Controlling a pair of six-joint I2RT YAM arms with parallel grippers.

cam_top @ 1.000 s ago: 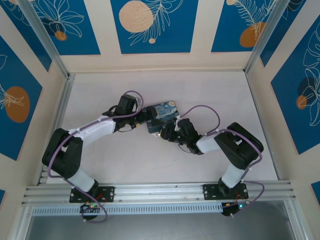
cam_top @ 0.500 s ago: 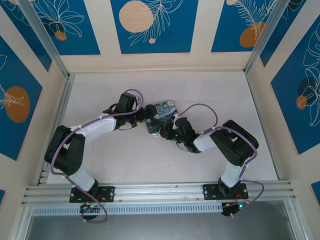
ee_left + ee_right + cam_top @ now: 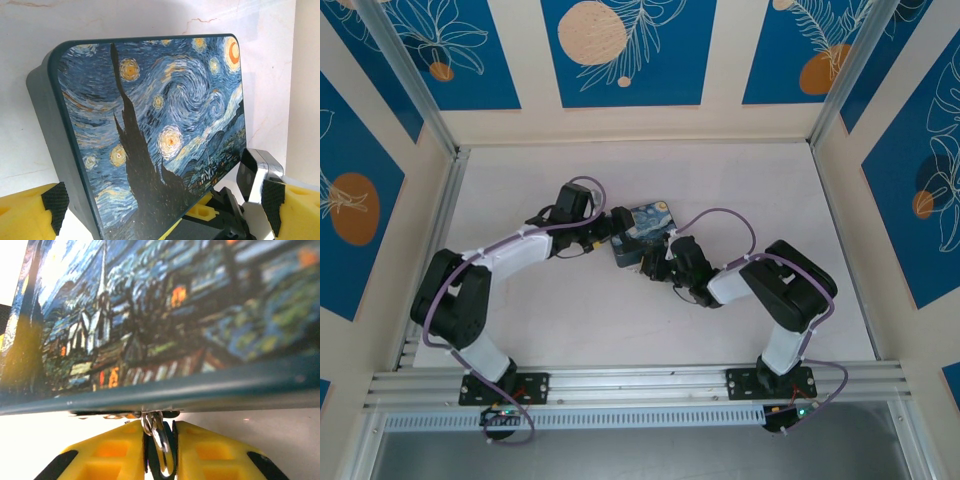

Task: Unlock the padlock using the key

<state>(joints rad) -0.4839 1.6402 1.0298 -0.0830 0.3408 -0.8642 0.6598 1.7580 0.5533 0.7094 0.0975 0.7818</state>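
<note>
On the surface the painted tin lies between the wide-spread fingers of the left tool. The right tool, the nearer arm, is pinched on the key, a thin silvery piece pointing lengthwise straight ahead at the tin's rim. A second ago it stood wider and farther back.

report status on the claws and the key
left claw open, straddling painted tin. right claw pinched on small silvery key at tin's lower edge. tin rim hangs right over the key.
</note>
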